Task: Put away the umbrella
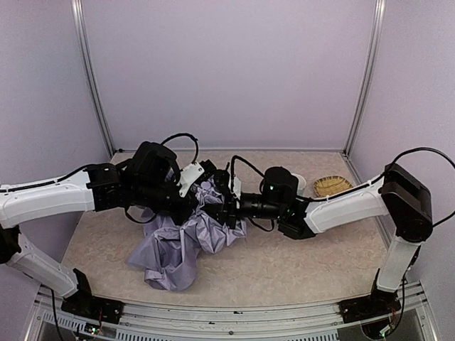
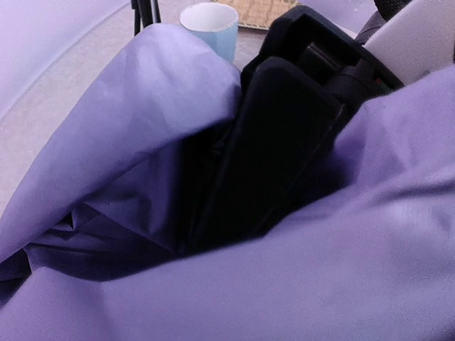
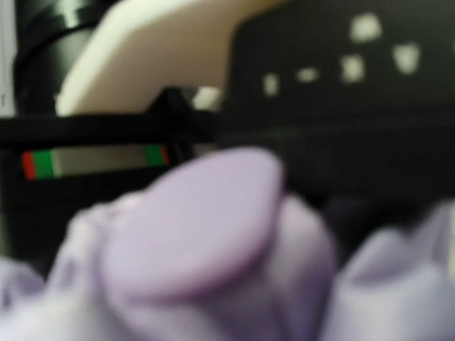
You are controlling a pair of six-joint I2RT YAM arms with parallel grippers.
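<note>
Now, L gripper [image 1: 205,177]: jaws closed; fingers buried in cloth, so can't tell if fabric is pinched btwn them.
R gripper [image 1: 226,206]: pushed into the cloth from the opp. side; fingers not visible in any view, own cam blurred, so what it has hold of can't be told; jaws part open.
Grippers rel. to each other: nose to nose, v. close, just above the top of the bundle.
Umbrella [image 1: 181,245]: crumpled lavender bundle held up off the table [image 1: 284,263], left of centre; upper end bunched up right at both grippers, rest spills down twd the near-left. Handle's round end visible in R wrist view; strap not visible.
L wrist view: umbrella fabric [image 2: 142,142] fills nearly the whole frame in big folds; a black housing [image 2: 284,142] w/ a white shell behind it is wedged into a dark fold.
R wrist view: the smooth rounded end of the umbrella handle right up against the lens, out of focus.
L arm: reaches in low from the left, forearm approx. level, wrist bent twd centre.
R arm: elbow high at the far right, forearm slopes down-left to the bundle.
Mug [image 2: 210,25]: pale blue, upright, beyond the fabric, apart from it.
Woven mat [image 1: 332,186]: back-right corner, well apart from the umbrella.
</note>
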